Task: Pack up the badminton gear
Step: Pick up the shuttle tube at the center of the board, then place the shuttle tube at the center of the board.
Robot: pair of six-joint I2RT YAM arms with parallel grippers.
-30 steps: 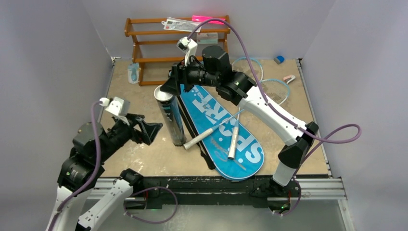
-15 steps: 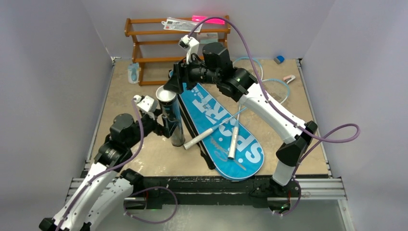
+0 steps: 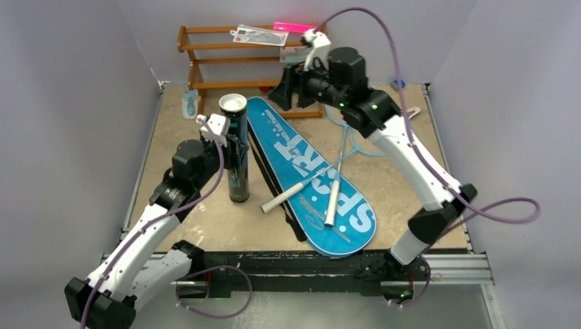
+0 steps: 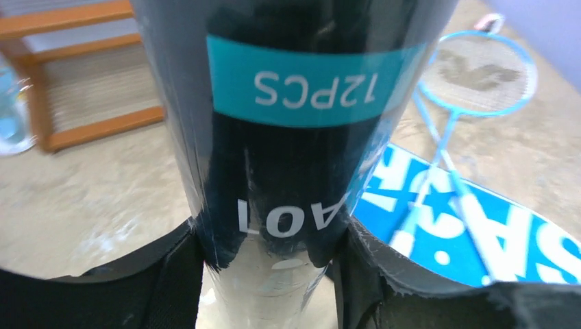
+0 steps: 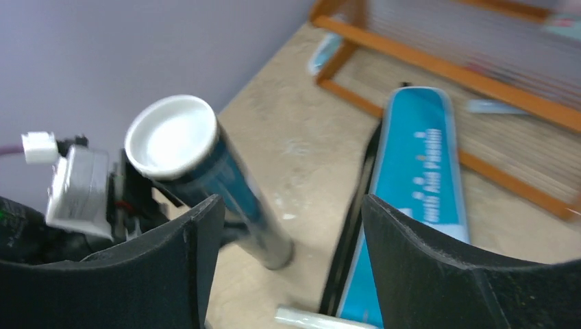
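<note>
Reference item: the blue bag, lying flat.

1. Left of the bag, just beside its edge, the black tube stands upright. The left gripper is clamped around the tube body, one finger pressed to each side.
2. On the bag, two rackets lie with their handles across the lettering and their heads off its right side.
3. Above the bag's far tip, the right gripper hangs with jaws wide and empty.

Step in hand, as judged: securing the tube. No item appears packed. The next move calls for laying the tube down on the table. Whether the bag's zip is open cannot be told.
</note>
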